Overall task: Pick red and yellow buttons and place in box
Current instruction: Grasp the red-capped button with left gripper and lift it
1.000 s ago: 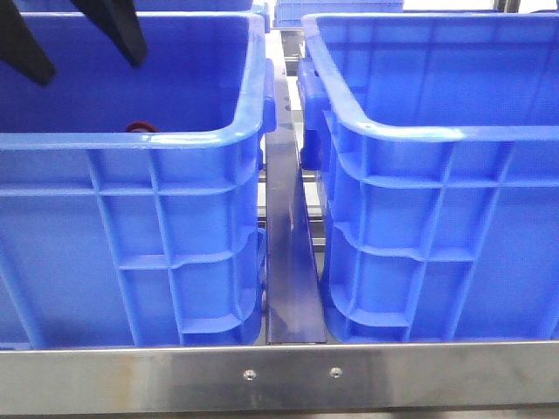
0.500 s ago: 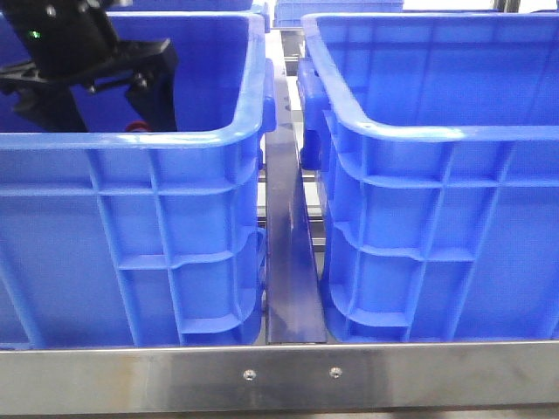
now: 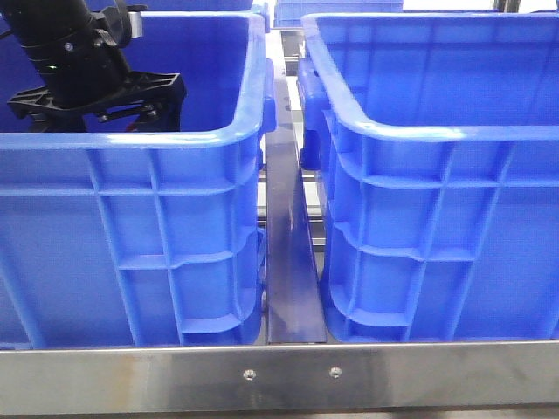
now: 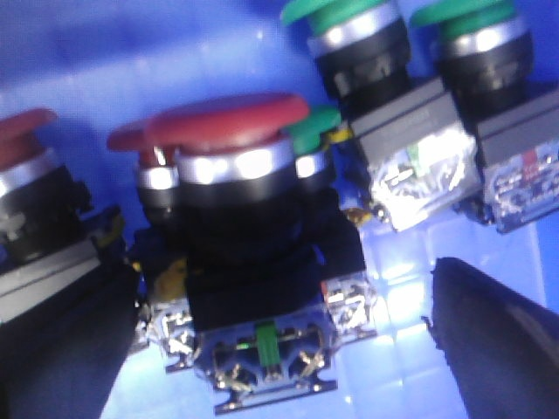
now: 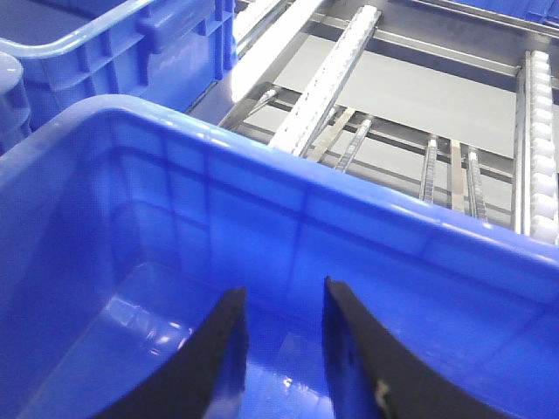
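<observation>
Inside the left crate (image 3: 175,262), the left gripper (image 4: 279,349) stands released, fingers (image 4: 502,340) straddling the red button (image 4: 229,131). Green buttons (image 4: 345,17) crowd beside it; closing off-centre risks snagging one. The right gripper (image 5: 281,349) hangs over the right crate (image 5: 367,236), jaws parted, empty. No yellow button shows.

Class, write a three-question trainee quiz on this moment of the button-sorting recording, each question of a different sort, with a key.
1. True or false: the left gripper is down inside the left crate.
2. In the left wrist view, which cap colour sits between the open jaws: A green, B red, C yellow?
3. Fill in: the right gripper hangs over a ____ crate.

Key: 1 true; 2 B, the red button; 3 blue.
</observation>
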Robot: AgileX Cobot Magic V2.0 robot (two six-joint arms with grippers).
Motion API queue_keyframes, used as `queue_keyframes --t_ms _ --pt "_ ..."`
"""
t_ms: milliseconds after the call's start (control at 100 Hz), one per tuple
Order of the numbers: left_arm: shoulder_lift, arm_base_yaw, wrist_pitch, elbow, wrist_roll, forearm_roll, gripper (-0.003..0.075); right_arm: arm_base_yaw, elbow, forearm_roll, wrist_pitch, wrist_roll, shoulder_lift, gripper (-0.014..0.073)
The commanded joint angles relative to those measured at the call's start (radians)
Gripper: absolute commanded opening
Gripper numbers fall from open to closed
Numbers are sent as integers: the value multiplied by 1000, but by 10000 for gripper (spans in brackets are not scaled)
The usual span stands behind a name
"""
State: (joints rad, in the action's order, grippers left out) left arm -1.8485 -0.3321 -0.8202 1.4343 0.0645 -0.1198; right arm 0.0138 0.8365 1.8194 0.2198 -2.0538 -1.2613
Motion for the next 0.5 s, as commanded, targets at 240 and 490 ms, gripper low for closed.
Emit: queue_keyframes --t_ms 240,490 --pt "47 2 37 32 10 -7 263 -6 24 78 35 3 31 245" --pt "63 2 41 32 10 -7 73 -6 24 78 35 3 31 245"
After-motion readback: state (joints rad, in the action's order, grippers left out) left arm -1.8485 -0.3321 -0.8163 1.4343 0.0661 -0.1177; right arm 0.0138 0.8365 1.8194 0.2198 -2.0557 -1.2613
